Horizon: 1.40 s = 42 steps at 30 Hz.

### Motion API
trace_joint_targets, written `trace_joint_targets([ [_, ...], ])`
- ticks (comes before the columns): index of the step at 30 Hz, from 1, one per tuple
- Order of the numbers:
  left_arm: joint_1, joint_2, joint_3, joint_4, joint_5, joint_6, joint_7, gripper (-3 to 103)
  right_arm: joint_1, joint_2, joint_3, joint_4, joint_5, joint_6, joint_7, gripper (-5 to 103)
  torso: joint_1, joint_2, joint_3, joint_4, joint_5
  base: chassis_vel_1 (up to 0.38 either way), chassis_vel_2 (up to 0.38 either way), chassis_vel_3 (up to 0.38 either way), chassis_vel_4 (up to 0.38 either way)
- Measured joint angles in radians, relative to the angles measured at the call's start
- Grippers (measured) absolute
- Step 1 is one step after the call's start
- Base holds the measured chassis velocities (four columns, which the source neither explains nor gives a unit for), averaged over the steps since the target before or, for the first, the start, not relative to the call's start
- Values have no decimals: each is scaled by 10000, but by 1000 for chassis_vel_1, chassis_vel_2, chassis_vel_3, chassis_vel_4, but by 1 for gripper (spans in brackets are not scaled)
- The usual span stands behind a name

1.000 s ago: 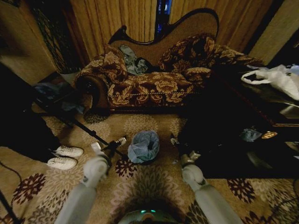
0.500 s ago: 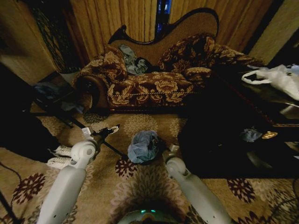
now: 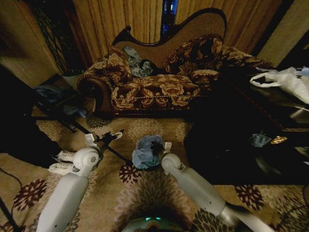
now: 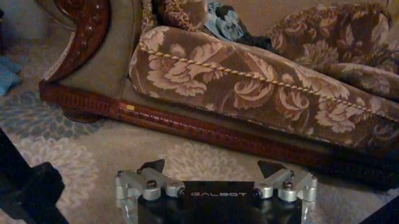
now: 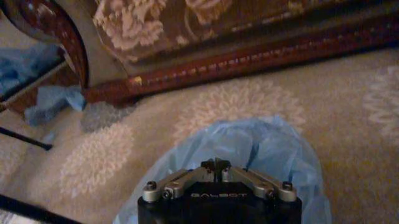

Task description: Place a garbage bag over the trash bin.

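**Blue bag draped over the bin, right gripper at its top**

Head view: the garbage bag (image 3: 146,151) lies bunched over the trash bin (image 3: 153,167), hiding all but a dark sliver at its base on the carpet (image 3: 145,193). The right gripper (image 3: 155,147) is at the bag's top.

Left wrist view: the left gripper (image 4: 215,169) hangs spread wide, empty, facing the sofa (image 4: 262,93).

Right wrist view: fingertips pressed together above the blue film; whether they pinch it is unclear.
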<state>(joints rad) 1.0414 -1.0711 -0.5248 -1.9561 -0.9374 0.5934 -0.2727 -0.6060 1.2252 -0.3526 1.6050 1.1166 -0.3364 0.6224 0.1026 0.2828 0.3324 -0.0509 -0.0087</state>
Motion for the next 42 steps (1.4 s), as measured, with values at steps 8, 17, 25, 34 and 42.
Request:
trace_joint_targets([
  [8,137,-368,45,-159,71,-18,1,100,354,468,-602,-814,215,-19,57,0,-1,0,0,0,2,0,0,0,0],
  [17,770,-607,147,-475,473,-192,50,100,477,1381,-579,-2089,-331,169,-358,0,-2,0,0,1,2,0,0,0,0],
  [25,1118,-753,-45,-604,537,-270,23,100,497,1060,-607,-1315,-302,194,9,0,-2,0,-1,0,2,0,0,0,0],
  [34,990,-851,-468,-197,365,-317,242,100,1009,445,-446,-925,-540,110,-63,0,-2,0,-1,2,2,0,0,0,0],
  [42,723,-874,-395,-108,296,-333,361,100,1482,-266,-767,-775,975,-807,41,0,-2,0,-1,1,3,0,0,0,0],
])
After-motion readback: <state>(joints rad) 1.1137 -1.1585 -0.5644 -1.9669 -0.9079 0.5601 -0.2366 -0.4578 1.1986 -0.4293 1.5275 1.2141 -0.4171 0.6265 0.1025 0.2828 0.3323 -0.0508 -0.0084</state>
